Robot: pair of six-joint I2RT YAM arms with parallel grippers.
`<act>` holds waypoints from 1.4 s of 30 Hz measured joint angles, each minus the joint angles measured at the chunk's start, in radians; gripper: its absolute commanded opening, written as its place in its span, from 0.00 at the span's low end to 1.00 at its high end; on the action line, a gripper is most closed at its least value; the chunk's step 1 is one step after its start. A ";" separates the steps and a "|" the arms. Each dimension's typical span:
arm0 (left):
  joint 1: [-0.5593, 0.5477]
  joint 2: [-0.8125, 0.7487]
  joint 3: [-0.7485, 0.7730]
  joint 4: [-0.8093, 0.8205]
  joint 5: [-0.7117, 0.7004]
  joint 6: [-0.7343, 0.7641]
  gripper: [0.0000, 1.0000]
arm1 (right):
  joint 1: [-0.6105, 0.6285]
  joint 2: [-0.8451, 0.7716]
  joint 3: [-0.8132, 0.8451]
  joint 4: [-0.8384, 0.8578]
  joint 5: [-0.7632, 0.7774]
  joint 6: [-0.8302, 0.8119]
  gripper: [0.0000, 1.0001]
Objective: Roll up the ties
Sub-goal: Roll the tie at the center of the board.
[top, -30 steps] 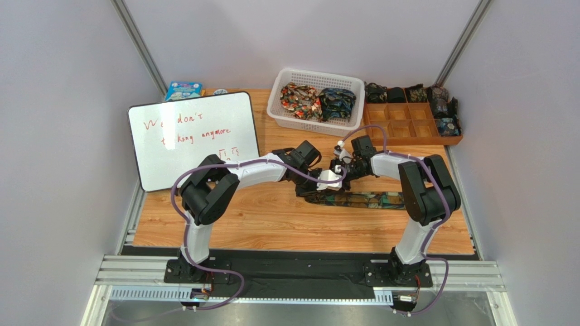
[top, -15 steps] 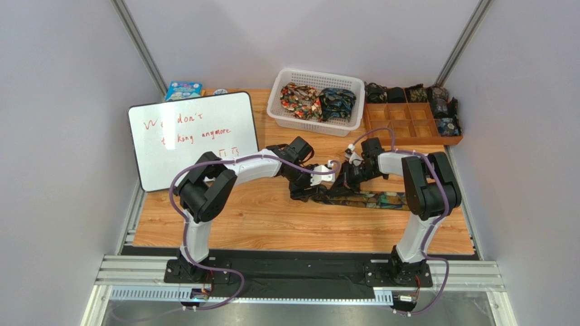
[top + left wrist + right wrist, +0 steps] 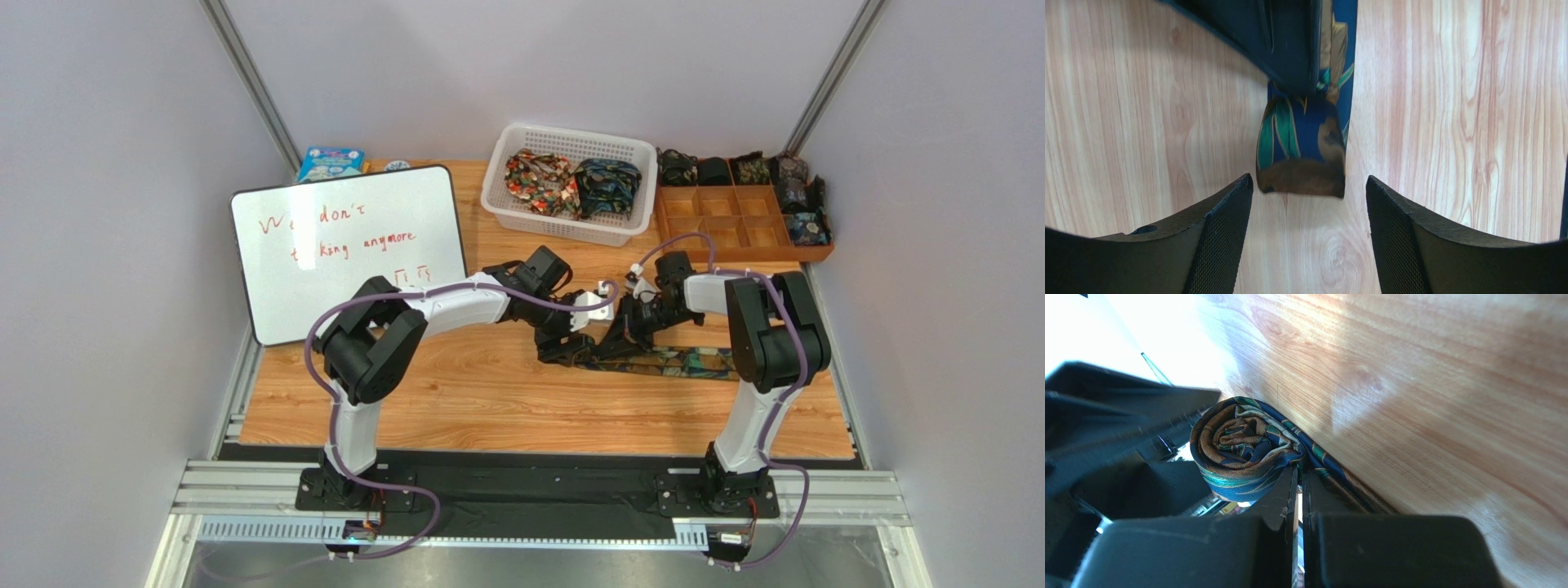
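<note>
Robot lab test cell. Plain grey panel walls (image 3: pixel 111 245) met at aluminium corner posts (image 3: pixel 252 80). Wooden worktop (image 3: pixel 491 410) sat on slotted aluminium rail frame (image 3: pixel 233 496). Cabled left arm (image 3: pixel 454 306) and right arm (image 3: pixel 773 337) were bolted at near edge. Handwritten whiteboard (image 3: pixel 350 251) lay over left edge.

overhead camera looks down; 2 wrist cameras closely share the tie (image 3: pixel 1303 153).

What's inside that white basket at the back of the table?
Two bunched ties fill the white basket: a red-orange tie on the left, a dark blue-green tie on the right. They cover its floor, so anything underneath cannot be seen.
</note>
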 measured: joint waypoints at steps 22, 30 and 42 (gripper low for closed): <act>-0.047 0.006 -0.027 0.034 -0.113 0.014 0.21 | -0.017 -0.126 0.028 -0.105 -0.019 -0.059 0.49; -0.051 0.006 -0.026 0.033 -0.127 0.016 0.25 | 0.082 -0.115 0.027 -0.045 -0.039 -0.003 0.15; -0.024 0.002 -0.032 0.007 -0.135 0.035 0.71 | 0.043 -0.059 0.032 -0.079 -0.034 -0.030 0.00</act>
